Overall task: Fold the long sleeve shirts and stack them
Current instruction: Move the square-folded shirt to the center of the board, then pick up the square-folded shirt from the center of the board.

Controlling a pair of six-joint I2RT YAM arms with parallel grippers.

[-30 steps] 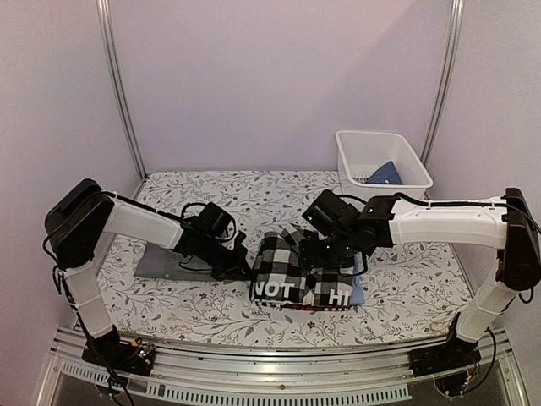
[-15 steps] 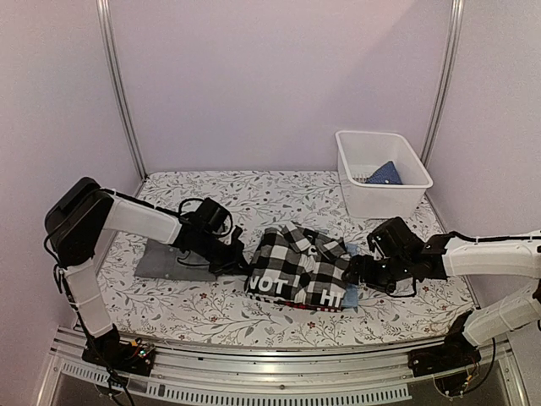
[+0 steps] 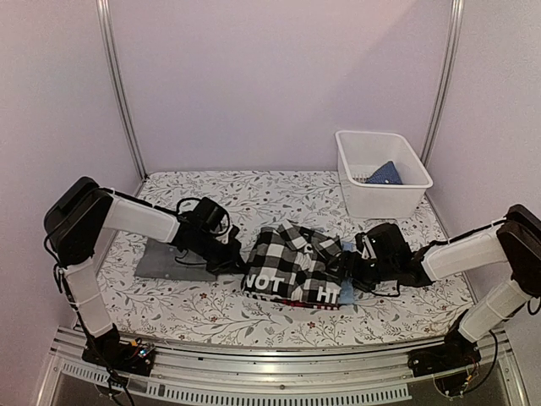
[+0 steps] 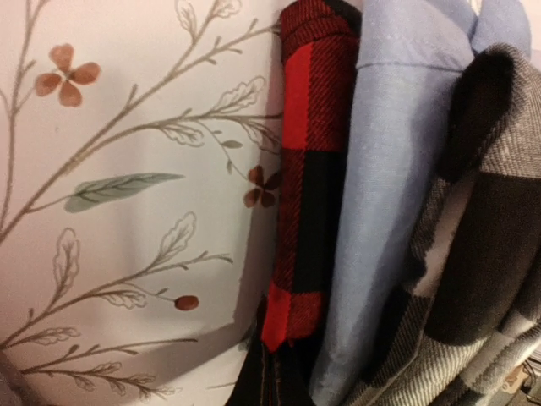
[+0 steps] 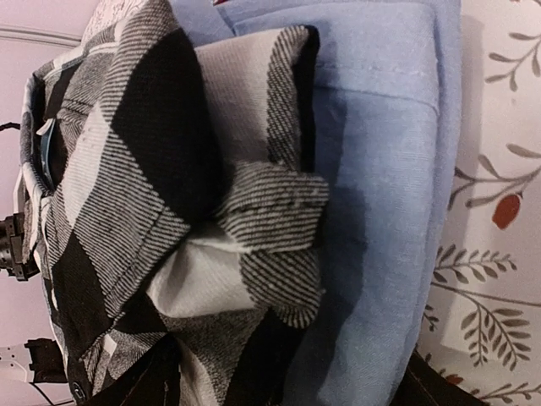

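Both arms stretched low toward the shirt stack [image 3: 292,269]. Left pincer [image 3: 232,259] closed at stack's left edge; right pincer [image 3: 355,272] spread wide at its right edge.

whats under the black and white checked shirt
A pale blue shirt and a red-and-black checked edge show beneath it. Everything else below is covered.

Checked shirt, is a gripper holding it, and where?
Cannot tell. The left gripper, shut, and the right gripper flank the checked shirt, and a finger of the right one shows over its edge.
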